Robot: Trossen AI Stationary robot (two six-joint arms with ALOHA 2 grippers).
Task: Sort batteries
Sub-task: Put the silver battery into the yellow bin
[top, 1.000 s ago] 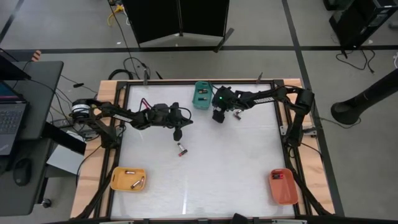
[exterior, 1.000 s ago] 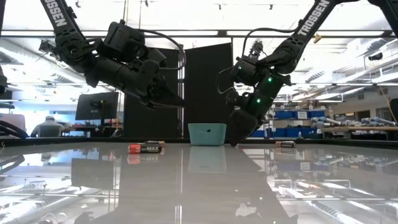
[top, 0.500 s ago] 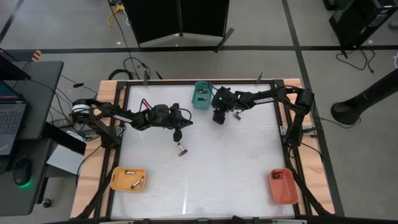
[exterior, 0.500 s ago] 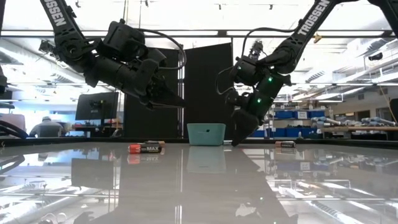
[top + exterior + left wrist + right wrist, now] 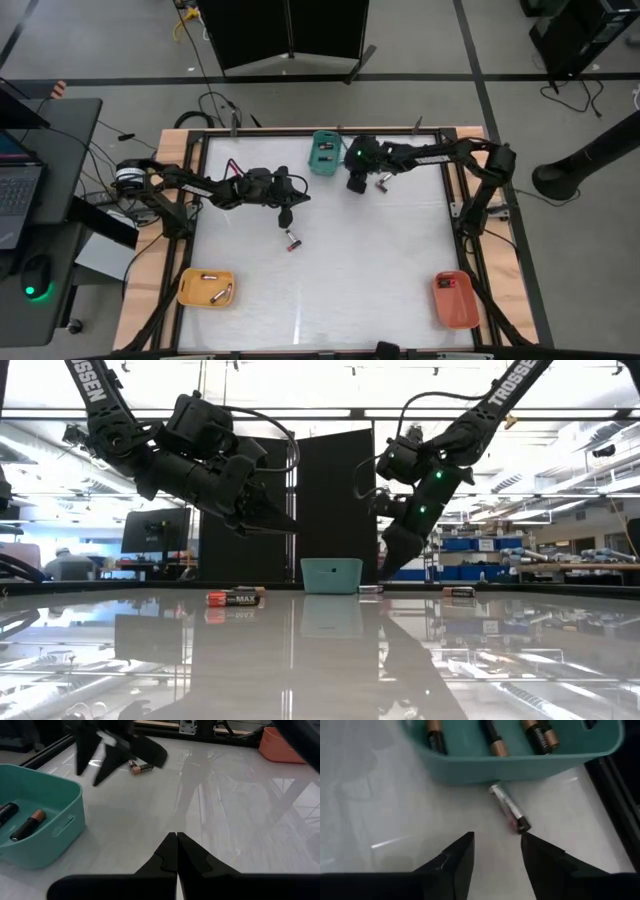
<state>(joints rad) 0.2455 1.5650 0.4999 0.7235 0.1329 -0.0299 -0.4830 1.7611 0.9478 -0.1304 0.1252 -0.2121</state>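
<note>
Black fingers of your right gripper (image 5: 495, 852) stand parted with nothing between them, hanging above the bench near the middle of its far edge, just beside the teal tray (image 5: 324, 152). Right below those fingers you have one silvery battery (image 5: 509, 808) lying on the bench surface, touching or almost touching the teal tray's wall. The right wrist view shows four copper-ended batteries (image 5: 492, 733) in that tray, though part of it is cut off.

Your left gripper (image 5: 176, 851) has its fingers pressed together, holding nothing, and hangs above the bench left of centre. Just to the near side of it lies one red-and-black battery (image 5: 292, 240) on the bench surface. Two more batteries lie near the far edge, just to the right of your right gripper.

The orange tray (image 5: 207, 288) sits at the near left corner; you can count two batteries in it, perhaps a third. The red tray (image 5: 456, 300) sits at the near right corner with one small dark item inside, too small to identify.
</note>
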